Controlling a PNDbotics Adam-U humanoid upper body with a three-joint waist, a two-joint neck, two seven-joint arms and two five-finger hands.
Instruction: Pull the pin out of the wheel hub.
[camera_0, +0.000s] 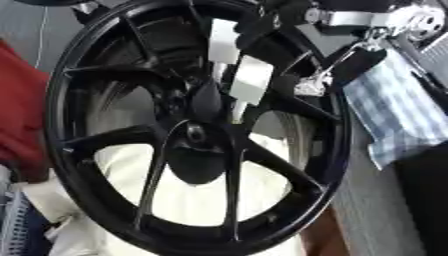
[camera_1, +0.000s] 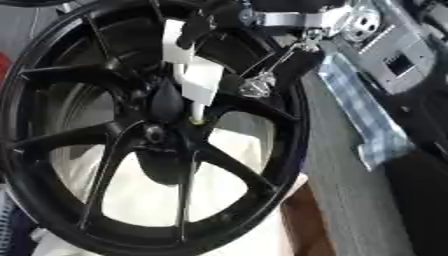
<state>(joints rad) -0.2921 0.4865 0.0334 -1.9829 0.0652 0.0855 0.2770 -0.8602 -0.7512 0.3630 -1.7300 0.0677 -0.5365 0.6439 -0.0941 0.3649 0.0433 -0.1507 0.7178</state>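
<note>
1. The black wheel (camera_0: 197, 135) fills the view, lying flat, its spokes meeting at the hub (camera_0: 197, 134) near the middle.
2. The right robot hand (camera_1: 206, 25) comes in from the upper right, its black fingers (camera_1: 201, 80) reaching down over the spokes to just above the hub. They appear spread around something there, but do not grip it.
3. The left robot hand shows in no view.
4. The pin (camera_1: 199, 120) seems to be a white block with its stem, beside the hub's centre.
5. To do this step well, I judge the pull should run straight along the pin's axis, away from the hub, without twisting sideways against the spokes.
</note>
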